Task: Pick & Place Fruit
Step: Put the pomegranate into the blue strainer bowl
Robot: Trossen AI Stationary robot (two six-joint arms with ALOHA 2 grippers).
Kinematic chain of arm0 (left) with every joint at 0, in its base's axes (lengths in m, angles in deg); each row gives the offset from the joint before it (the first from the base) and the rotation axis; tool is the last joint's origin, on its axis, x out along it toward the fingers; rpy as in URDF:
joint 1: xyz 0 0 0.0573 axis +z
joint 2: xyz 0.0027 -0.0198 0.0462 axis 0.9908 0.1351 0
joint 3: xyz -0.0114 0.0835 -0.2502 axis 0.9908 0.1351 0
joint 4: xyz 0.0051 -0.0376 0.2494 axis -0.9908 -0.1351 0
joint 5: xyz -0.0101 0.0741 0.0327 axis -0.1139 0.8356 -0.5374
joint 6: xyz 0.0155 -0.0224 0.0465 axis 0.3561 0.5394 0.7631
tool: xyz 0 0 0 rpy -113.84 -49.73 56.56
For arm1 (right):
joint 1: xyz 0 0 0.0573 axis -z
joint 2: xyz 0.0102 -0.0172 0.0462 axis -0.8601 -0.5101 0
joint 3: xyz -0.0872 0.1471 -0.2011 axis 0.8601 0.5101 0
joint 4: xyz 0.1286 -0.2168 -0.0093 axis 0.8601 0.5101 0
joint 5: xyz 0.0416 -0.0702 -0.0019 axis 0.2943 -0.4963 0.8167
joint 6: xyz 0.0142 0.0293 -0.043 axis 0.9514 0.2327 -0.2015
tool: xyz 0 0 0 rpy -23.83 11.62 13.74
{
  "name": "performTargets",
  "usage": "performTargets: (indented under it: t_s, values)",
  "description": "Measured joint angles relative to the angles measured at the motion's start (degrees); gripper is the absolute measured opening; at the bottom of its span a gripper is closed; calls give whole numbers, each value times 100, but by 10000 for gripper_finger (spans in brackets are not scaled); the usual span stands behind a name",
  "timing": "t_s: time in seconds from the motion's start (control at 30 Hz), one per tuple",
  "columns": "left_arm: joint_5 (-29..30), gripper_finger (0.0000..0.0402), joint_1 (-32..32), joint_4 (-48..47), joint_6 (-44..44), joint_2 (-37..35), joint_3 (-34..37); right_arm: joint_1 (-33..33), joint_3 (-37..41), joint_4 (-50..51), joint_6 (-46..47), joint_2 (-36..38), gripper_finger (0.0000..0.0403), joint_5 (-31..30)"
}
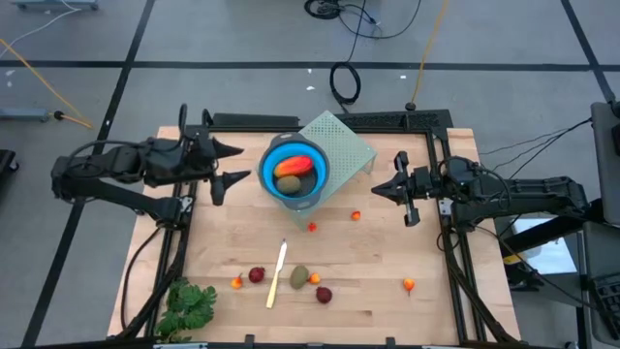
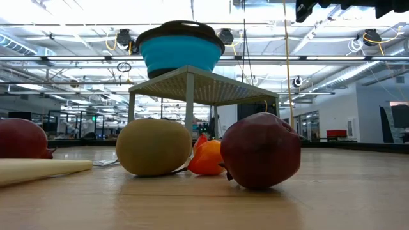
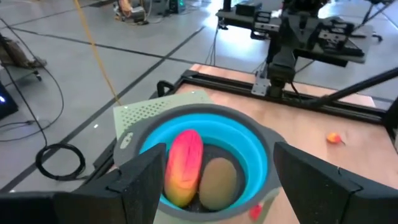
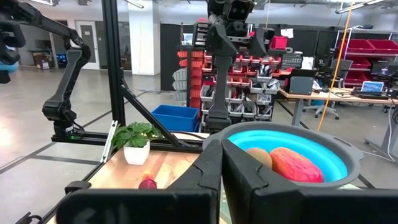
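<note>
High view shows you the wooden table (image 1: pixel 387 291) first, then the blue bowl (image 1: pixel 294 173) sitting on a pale green perforated stand (image 1: pixel 347 145) at the far middle. Your left gripper (image 1: pixel 231 163) hangs just beside the bowl on its left with the fingers spread wide; the left wrist view looks between them straight into the bowl. Your right gripper (image 1: pixel 387 184) waits to the right of the stand, its fingers pressed together in its own wrist view.

Two pieces are already in the bowl: the orange-red oblong (image 1: pixel 294 166) and a brown-green oval (image 1: pixel 290 183) touching it. The rest lie on the near half of the table: another brown-green oval (image 1: pixel 299 276), two dark red balls (image 1: pixel 324 295) (image 1: pixel 257 274), and tiny orange bits (image 1: pixel 409 284) (image 1: pixel 236 282) (image 1: pixel 356 215).

My judgement: the next pick is yours to choose. Take the oval with the left arm, approaching from above and away from the cream stick (image 1: pixel 276 274) beside it, so spread fingers do not drag it. Leave the leafy bunch (image 1: pixel 189 305) alone.
</note>
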Motion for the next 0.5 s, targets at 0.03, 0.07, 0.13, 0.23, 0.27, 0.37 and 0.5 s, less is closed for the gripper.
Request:
performTargets:
  t_s: [0.03,0.07,0.13,0.23,0.27,0.37,0.5]
  values:
    - [1,296,-20,-38,-2,-5,0,2,0,0,-2,0,4,-2]
    - [-1,296,-43,-95,-10,-7,0,0,0,2,-2,0,4,-2]
    - [0,296,-87,-165,-38,-5,0,1,0,2,-2,0,4,-2]
    - [0,296,-154,-162,-28,-11,0,0,0,2,-1,0,2,-2]
    - [0,296,-176,-160,-22,-12,0,0,0,2,-2,0,2,-1]
    - [-1,296,-251,-161,16,-7,0,0,0,2,-2,0,2,-1]
    - [0,296,-347,-138,40,-19,69,2,0,2,0,0,2,0]
